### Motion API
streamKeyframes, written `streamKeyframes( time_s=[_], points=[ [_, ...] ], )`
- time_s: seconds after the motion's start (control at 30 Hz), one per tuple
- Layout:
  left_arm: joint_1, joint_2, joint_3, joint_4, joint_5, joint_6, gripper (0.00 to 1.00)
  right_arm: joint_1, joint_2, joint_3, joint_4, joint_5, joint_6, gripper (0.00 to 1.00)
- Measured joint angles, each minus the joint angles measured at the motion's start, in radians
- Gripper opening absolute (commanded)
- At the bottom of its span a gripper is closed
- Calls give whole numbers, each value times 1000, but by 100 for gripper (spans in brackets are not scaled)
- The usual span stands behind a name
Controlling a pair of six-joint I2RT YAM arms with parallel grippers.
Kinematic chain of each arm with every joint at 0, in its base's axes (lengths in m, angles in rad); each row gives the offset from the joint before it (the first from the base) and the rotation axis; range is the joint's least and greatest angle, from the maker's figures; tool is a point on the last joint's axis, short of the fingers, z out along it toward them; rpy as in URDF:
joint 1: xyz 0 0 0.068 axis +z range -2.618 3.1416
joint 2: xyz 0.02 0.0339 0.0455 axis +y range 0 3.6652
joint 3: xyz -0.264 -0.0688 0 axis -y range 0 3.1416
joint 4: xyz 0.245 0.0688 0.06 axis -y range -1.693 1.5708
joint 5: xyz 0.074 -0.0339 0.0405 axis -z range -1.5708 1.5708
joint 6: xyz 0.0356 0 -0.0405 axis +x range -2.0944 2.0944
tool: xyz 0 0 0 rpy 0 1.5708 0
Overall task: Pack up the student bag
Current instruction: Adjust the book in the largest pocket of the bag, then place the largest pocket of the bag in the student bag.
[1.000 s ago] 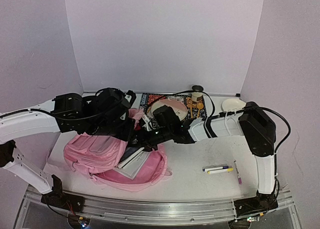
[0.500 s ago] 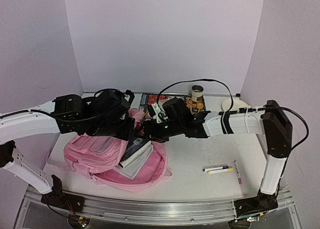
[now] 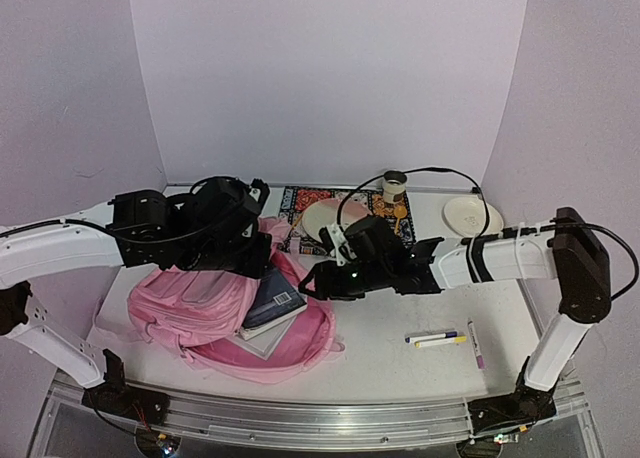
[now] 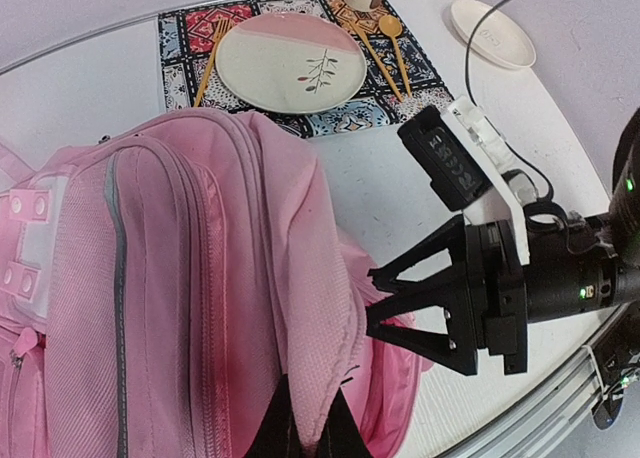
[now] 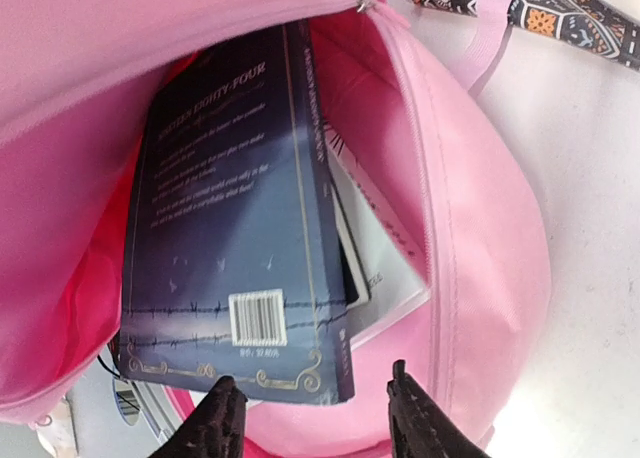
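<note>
The pink student bag [image 3: 195,306] lies on its side at the left with its mouth facing right. My left gripper [image 3: 258,256] is shut on the upper lip of the student bag [image 4: 200,278] and holds the mouth up; the pink fabric is pinched between the fingertips [image 4: 268,430]. A dark blue book [image 3: 276,296] lies half inside the mouth on top of a white book [image 3: 268,336]. My right gripper [image 3: 312,281] hovers just right of the mouth, open and empty. In the right wrist view the blue book [image 5: 240,238] lies just beyond the right gripper [image 5: 312,378].
A patterned placemat [image 3: 300,200] at the back carries a pale plate [image 3: 335,218] and gold cutlery [image 3: 398,216]. A cup [image 3: 394,186] and a small white dish [image 3: 472,215] stand behind. Two markers [image 3: 436,337] and a pen [image 3: 475,344] lie at the right front.
My right gripper has let go of the blue book and drawn back to the right, out of the bag's mouth. The book now rests in the opening. The left arm has held still.
</note>
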Motion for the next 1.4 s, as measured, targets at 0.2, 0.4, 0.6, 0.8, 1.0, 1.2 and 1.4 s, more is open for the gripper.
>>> streamKeyframes(
  time_s=[0.2,0.4,0.6,0.8,1.0,1.2,1.4],
  points=[
    [8,9,0,14,11,0,0,63,-37,-48,3,29,-17,24],
    [16,9,0,19,19,1,0,101,-28,-62,3,34,-21,17],
    [21,9,-4,25,37,0,0,103,41,-24,2,42,-30,16],
    [23,8,-13,35,54,-1,0,103,114,76,-16,74,-70,15],
    [24,1,-51,69,68,-13,0,103,145,144,-20,98,-107,18],
    [24,-20,-90,101,73,-25,0,103,142,132,-3,96,-141,28],
    [24,-37,-162,153,105,-45,0,99,25,-19,9,133,-180,38]
  ],
)
